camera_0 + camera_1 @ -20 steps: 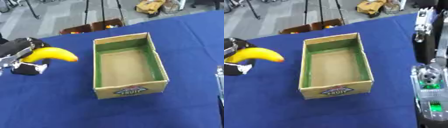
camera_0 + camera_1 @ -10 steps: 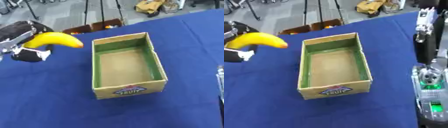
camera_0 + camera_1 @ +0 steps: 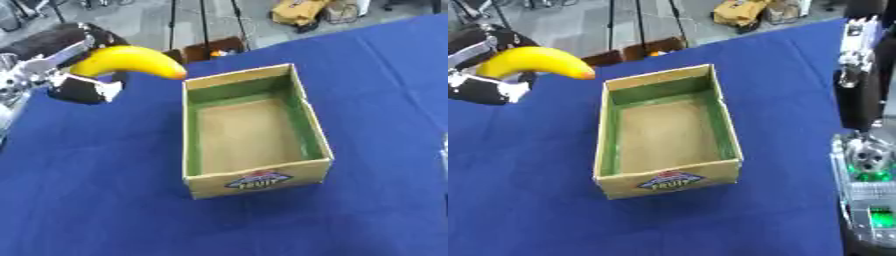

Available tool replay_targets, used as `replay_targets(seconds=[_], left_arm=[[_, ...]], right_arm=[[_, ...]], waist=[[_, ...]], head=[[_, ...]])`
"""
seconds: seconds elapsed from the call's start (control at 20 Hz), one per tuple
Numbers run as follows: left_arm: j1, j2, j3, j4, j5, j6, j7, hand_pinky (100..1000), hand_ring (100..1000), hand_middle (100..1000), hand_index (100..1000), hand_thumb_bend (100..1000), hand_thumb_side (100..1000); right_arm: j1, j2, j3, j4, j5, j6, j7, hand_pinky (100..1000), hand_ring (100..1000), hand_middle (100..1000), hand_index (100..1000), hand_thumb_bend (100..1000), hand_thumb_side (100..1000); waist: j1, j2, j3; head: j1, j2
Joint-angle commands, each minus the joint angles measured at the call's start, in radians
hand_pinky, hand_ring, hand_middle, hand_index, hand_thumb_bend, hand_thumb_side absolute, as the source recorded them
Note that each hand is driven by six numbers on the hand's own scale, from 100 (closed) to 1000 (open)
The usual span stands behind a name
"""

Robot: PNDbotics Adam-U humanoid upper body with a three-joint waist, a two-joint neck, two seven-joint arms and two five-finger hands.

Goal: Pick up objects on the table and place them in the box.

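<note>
- Banana [image 3: 127, 61] is held aloft in left hand [image 3: 61, 75], fingers curled round its stem end, up-left of cardboard box [image 3: 254, 132].
- Long axis runs approx. left-right; free tip is pointed at box's far-left corner, just short of rim.
- Box is seen empty, open-topped, on blue table [image 3: 96, 190].
- Right hand is at right edge, fingers up, state can't be told.
- Next move, prob.: carry rightwards over the opening, then lower.

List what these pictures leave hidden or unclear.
- Left hand: partly behind the banana, cut by the left edge in both views.
- Right hand: its fingers show only in the right eye view, at its right edge.
- Box label: blurred, but reads 'FRUIT'.
</note>
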State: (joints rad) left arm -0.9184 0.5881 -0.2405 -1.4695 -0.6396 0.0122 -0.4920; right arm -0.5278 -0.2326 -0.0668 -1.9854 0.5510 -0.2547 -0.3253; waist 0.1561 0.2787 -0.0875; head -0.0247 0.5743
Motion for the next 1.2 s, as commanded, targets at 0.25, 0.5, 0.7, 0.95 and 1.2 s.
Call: replay_targets(seconds=[0.25,0.5,0.7,0.95,1.2], left_arm=[[-0.065,-0.055,-0.01,0.051,-0.013,-0.013,0.005,365,501,620,728,100,286],[-0.088,-0.121,-0.014,0.09,-0.024,-0.007,0.023,353,494,613,722,100,295],[-0.111,-0.176,-0.005,0.127,-0.058,0.003,0.047,345,488,605,715,100,287],[-0.135,-0.235,0.006,0.17,-0.117,0.011,0.083,342,486,601,711,100,282],[-0.141,-0.271,0.012,0.198,-0.179,0.014,0.114,342,485,598,707,100,275]], right_arm=[[-0.018,-0.017,0.004,-0.015,-0.017,-0.002,0.001,770,851,622,879,100,947],[-0.022,-0.015,0.005,-0.015,-0.019,-0.005,-0.002,770,852,622,879,100,947],[-0.027,-0.01,0.005,-0.015,-0.02,-0.007,-0.004,769,851,623,879,100,947],[-0.032,-0.005,0.006,-0.015,-0.021,-0.01,-0.007,769,851,624,879,100,945],[-0.04,0.0,0.007,-0.015,-0.022,-0.014,-0.009,769,852,625,879,100,945]], waist=[[0.001,-0.011,-0.009],[0.006,-0.008,-0.022],[0.008,-0.006,-0.035],[0.009,-0.004,-0.047],[0.011,0.0,-0.06]], head=[[0.013,-0.016],[0.018,-0.021],[0.026,-0.026],[0.041,-0.034],[0.055,-0.046]])
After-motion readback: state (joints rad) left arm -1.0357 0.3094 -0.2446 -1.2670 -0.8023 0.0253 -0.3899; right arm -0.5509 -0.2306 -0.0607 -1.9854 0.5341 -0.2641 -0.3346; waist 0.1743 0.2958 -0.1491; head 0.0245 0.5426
